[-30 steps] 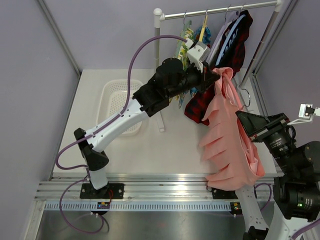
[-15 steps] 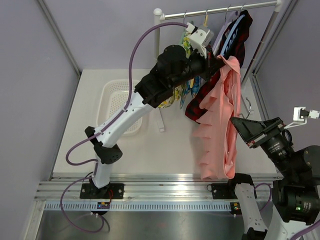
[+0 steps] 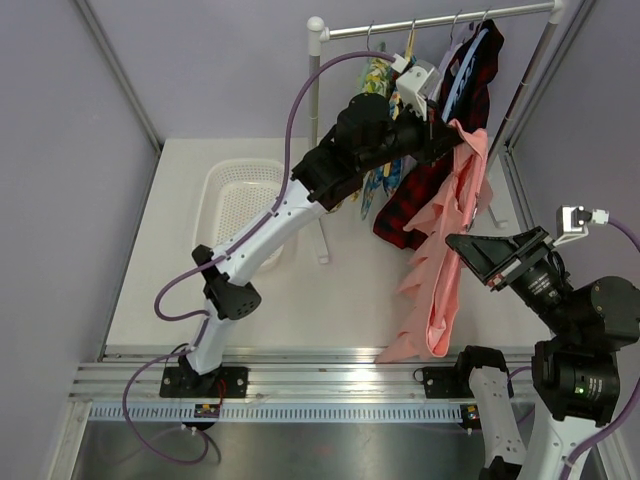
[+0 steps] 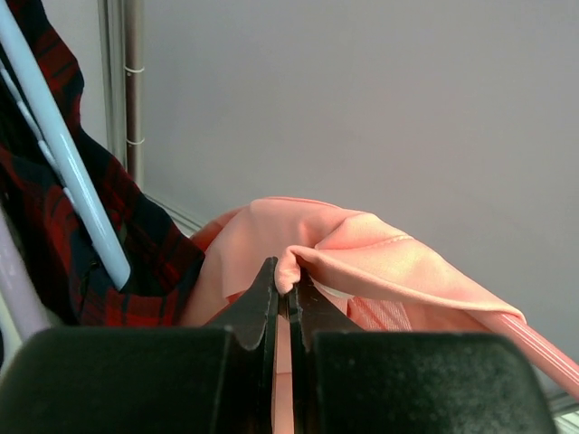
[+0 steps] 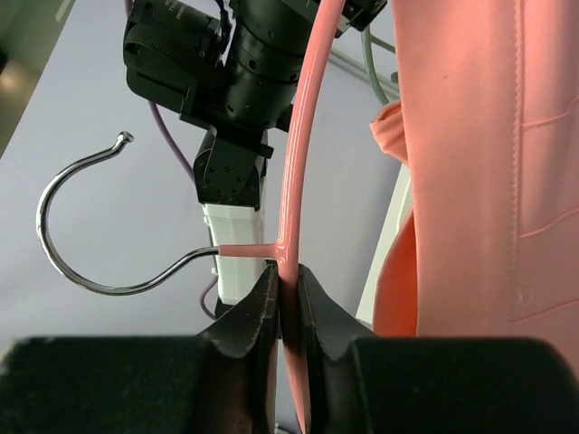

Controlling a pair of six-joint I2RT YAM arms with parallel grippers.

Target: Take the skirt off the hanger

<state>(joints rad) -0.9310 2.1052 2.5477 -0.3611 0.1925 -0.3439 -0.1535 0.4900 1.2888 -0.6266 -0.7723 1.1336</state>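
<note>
The right claw (image 5: 283, 273) is pinched narrow on the thin pink hanger (image 5: 303, 136), with both fingers closed on the bar just where the neck branches off. The grey metal hook (image 5: 42, 220) curls out to the left of this claw in the wrist view (it hangs on nothing). Just to the right of the claw is the salmon-pink skirt (image 5: 470, 181), its cloth running up past the fingers beside the bar. Whether the waist sits on the bar higher up cannot be told.

From above, the skirt (image 3: 443, 270) falls in pleats down the left side of the right claw (image 3: 458, 242). Its lower end is low over the near edge of the table (image 3: 330, 300).

Beyond and above the right claw, the left claw (image 3: 452, 128) has the top of the skirt. In its own view this claw (image 4: 283, 273) is squeezed tight on a fold of the pink cloth. Just to its left a red-and-black plaid garment (image 4: 136, 262) hangs on a light-blue hanger (image 4: 68, 167), close against the skirt.

Farther back, above the left claw, runs the rail (image 3: 440, 22), with floral clothes (image 3: 378, 80) hanging to the claw's left. A white basket (image 3: 235, 200) sits on the table, well to the left of both claws.
</note>
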